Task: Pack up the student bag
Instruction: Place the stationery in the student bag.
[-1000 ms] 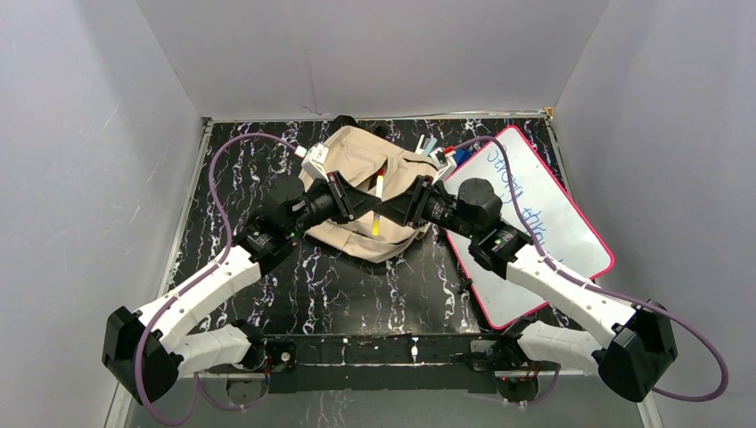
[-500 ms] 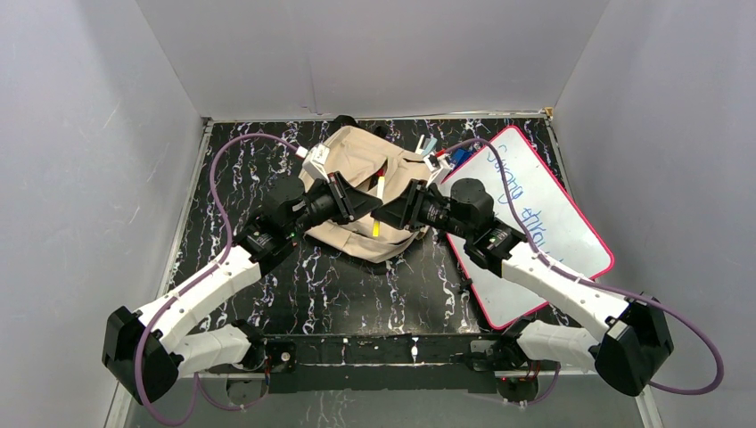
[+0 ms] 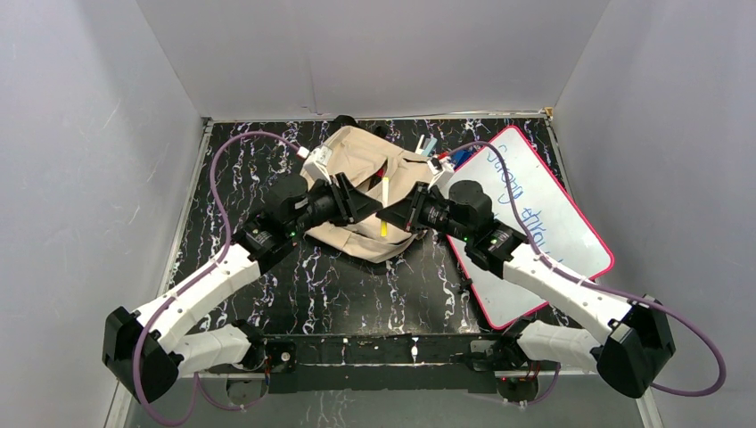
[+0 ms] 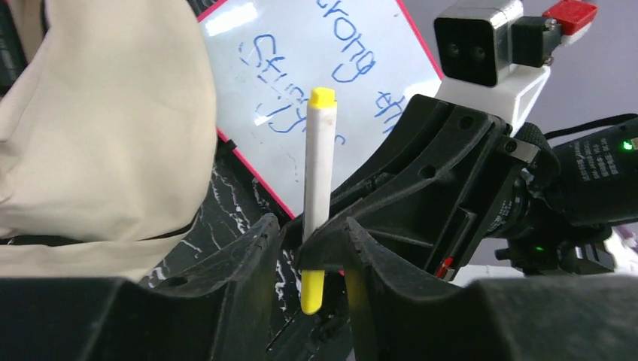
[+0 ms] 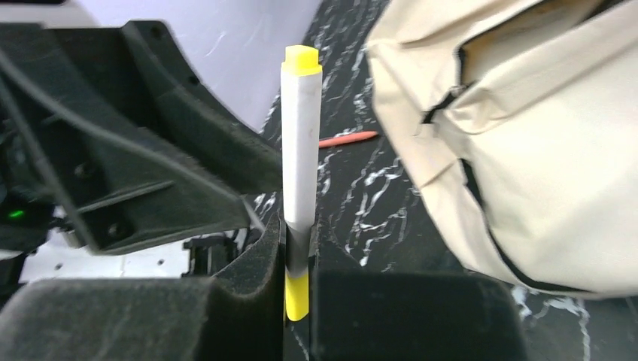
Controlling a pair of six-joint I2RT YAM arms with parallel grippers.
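The beige student bag lies at the back middle of the table, and shows in the left wrist view and right wrist view. A white marker with yellow ends stands upright in front of it. My right gripper is shut on the marker's lower part, as the right wrist view shows. My left gripper faces it from the left. Its jaws stand open around the marker and the right fingertip, without touching the marker.
The pink-framed whiteboard with blue writing lies at the right, under my right arm. Small stationery items lie between the bag and the whiteboard. A red pen lies on the black marbled table to the left of the bag.
The two grippers met at the marker a second ago. The left gripper has since opened slightly, and the marker has shifted a little right in the right gripper.
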